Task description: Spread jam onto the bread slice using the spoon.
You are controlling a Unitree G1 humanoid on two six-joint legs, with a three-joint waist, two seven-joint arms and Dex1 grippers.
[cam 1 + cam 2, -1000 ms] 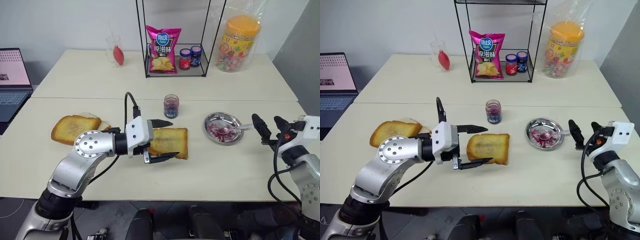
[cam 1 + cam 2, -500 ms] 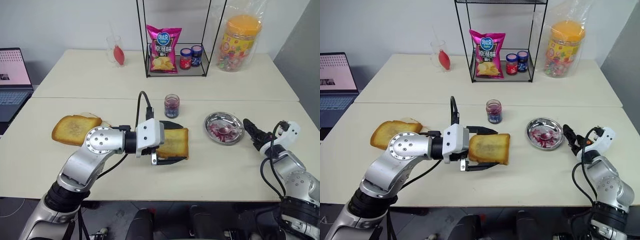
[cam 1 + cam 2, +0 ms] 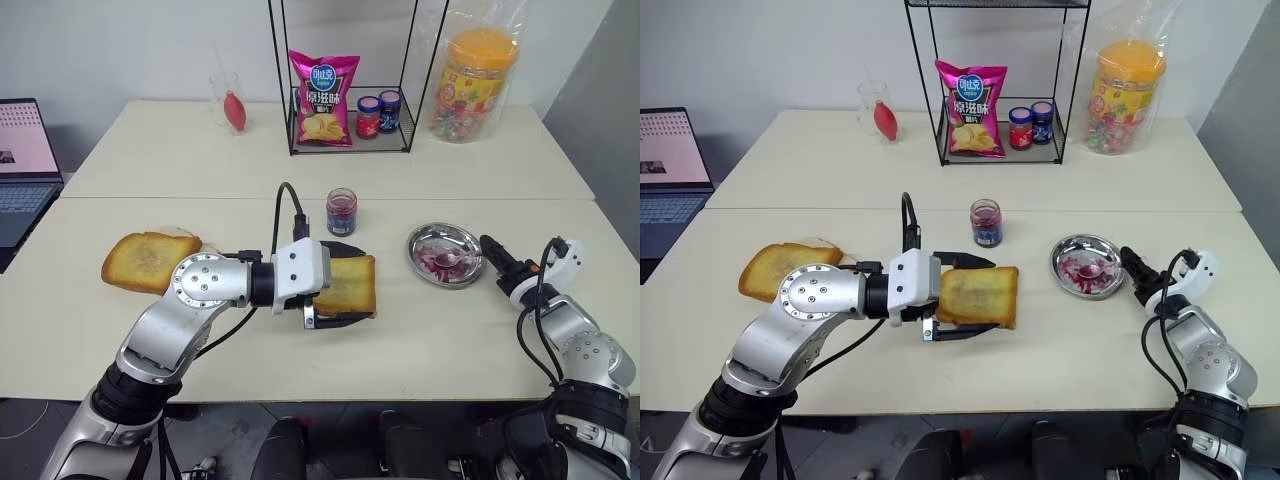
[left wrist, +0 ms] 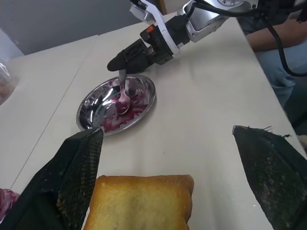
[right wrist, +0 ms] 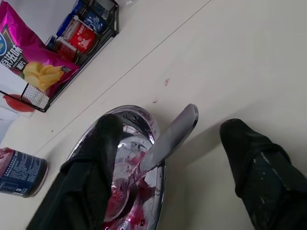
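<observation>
Spoon (image 5: 165, 139) handle now sits between the lowered right gripper's (image 5: 172, 158) still-parted fingers; left gripper (image 3: 335, 283) open.

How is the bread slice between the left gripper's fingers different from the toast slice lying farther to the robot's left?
The bread slice is squarer with straight edges and lies alone between the left gripper's open fingers; the other toast slice is rounder and lies partly over a pale white slice. Both are golden-brown with darker crust and lie flat on the table.
</observation>
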